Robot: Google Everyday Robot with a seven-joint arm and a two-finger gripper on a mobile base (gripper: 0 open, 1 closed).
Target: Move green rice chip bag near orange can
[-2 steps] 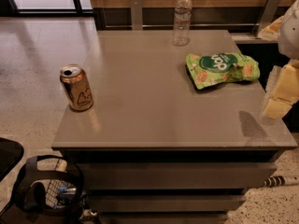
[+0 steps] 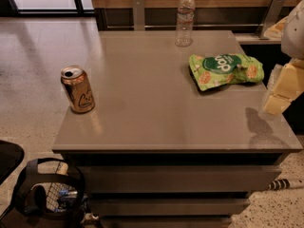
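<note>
The green rice chip bag lies flat on the grey table, at its right side toward the back. The orange can stands upright near the table's left edge, far from the bag. My gripper shows at the right edge of the view as pale yellowish fingers, hanging above the table's right edge, just right of and in front of the bag, not touching it. It casts a shadow on the tabletop below.
A clear plastic water bottle stands at the back edge of the table. A black chair part and a wire basket sit on the floor at front left. A wooden wall runs behind.
The gripper has shifted slightly left and toward the back at the right edge. The bag, can and bottle have not moved.
</note>
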